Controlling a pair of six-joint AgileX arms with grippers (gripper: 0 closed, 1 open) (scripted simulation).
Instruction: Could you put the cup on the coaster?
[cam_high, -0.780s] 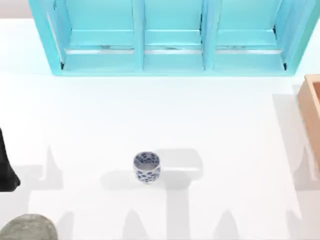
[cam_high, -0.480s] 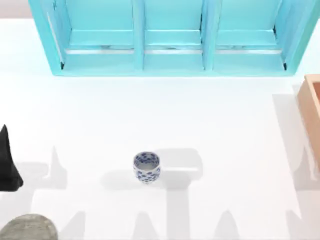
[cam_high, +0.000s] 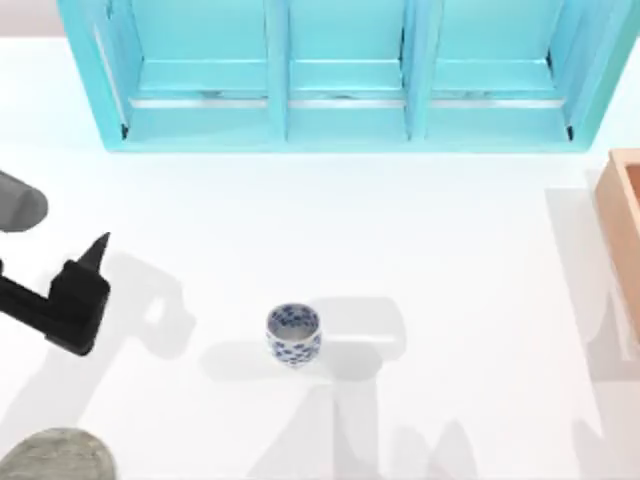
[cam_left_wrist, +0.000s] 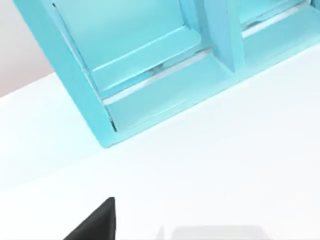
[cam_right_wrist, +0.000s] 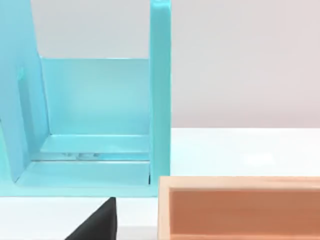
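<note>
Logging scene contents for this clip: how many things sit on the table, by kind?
Cups: 1, the cup
Coasters: 1, the coaster at the table's front left edge
Cabinets: 1, blue cabinet
Boxes: 1, wooden box
Total: 4

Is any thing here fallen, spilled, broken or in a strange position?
Nothing stands out. The cup stands upright on the table, apart from the coaster at the front left. The left gripper is left of the cup.

Rendered tabletop scene — bare white table (cam_high: 450, 230), flat-coloured blue cabinet (cam_high: 345, 75)
</note>
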